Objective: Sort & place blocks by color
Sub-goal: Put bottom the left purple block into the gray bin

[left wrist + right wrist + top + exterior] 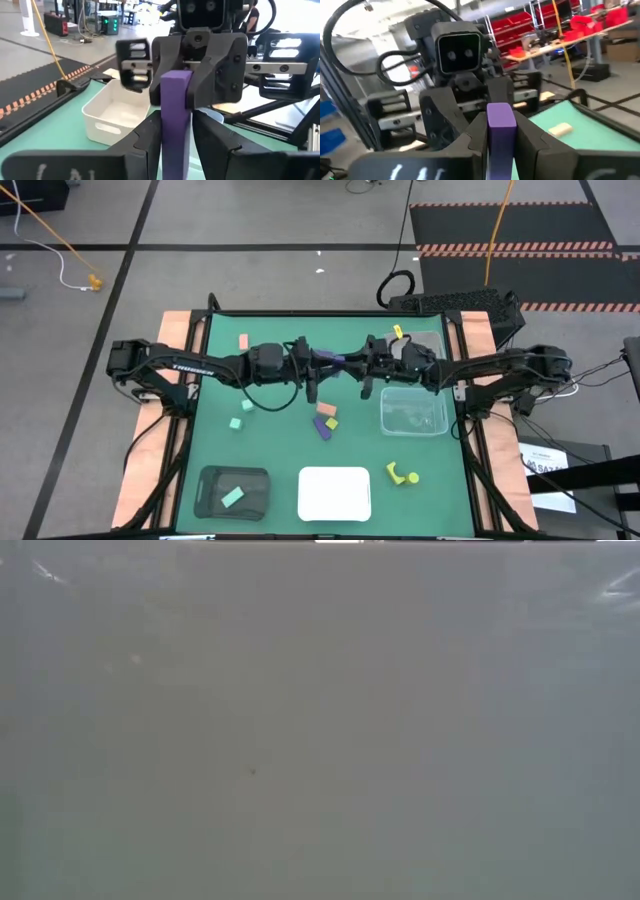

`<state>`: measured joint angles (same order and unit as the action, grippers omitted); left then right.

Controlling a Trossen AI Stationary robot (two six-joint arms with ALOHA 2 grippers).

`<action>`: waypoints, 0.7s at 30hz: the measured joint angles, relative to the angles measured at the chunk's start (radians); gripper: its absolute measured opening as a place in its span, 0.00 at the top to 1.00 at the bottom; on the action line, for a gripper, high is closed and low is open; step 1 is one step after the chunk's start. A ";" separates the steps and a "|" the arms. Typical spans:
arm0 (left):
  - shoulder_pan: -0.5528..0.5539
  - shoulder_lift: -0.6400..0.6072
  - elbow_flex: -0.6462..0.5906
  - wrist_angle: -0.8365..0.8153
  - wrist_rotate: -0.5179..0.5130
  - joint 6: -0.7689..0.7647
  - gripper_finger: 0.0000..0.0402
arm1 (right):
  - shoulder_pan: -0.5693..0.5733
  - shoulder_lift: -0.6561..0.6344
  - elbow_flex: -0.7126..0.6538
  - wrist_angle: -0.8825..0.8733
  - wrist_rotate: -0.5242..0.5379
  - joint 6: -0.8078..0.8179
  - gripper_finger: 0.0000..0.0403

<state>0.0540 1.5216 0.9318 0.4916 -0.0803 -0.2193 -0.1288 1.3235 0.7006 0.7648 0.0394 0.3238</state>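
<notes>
I've got both arms stretched in from the sides, meeting nose to nose above the middle of the green surface (pixel 280 450). Between them sits a purple bar (pixel 334 361), a matte, square-edged stick. Through the left wrist camera it stands upright between my left pincer (pixel 176 132) fingers, which are part open around it. Through the right wrist camera the same purple bar (pixel 500 125) sits between the right pincer (pixel 501 131) fingers, clamped there, so both pincers are around it at once, one at each end.

Down on the felt-like mat, loose pieces lie below the arms: a salmon block (pixel 326 409), a yellow-green cube (pixel 332 421) and another purple piece (pixel 322 428) bunched together near the centre; two mint cubes (pixel 241 414) to the left; a salmon bar (pixel 243 340) towards the far edge. A curved yellow piece (pixel 400 474) lies near the front right.

The black tray (pixel 212 480) at front left holds a mint block (pixel 233 497). The white tray (pixel 335 493) sits beside it, smooth and rounded. The clear tray (pixel 414 410) rests on the right, under the right arm.

The low camera gives me only a blank grey haze.
</notes>
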 joint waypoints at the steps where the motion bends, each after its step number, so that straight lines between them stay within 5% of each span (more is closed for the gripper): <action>1: 0.000 -0.001 0.001 -0.013 -0.002 -0.003 0.72 | -0.001 -0.019 0.000 -0.033 0.003 -0.015 0.90; 14: 0.062 -0.002 0.000 -0.210 -0.014 -0.042 0.72 | -0.073 -0.318 -0.002 -0.678 0.198 -0.082 0.90; 21: 0.118 -0.002 0.000 -0.219 -0.018 -0.046 0.72 | -0.137 -0.371 -0.002 -0.995 0.348 -0.048 0.90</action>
<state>0.1722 1.5192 0.9314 0.2722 -0.0978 -0.2649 -0.2655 0.9527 0.6983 -0.2300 0.3875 0.2759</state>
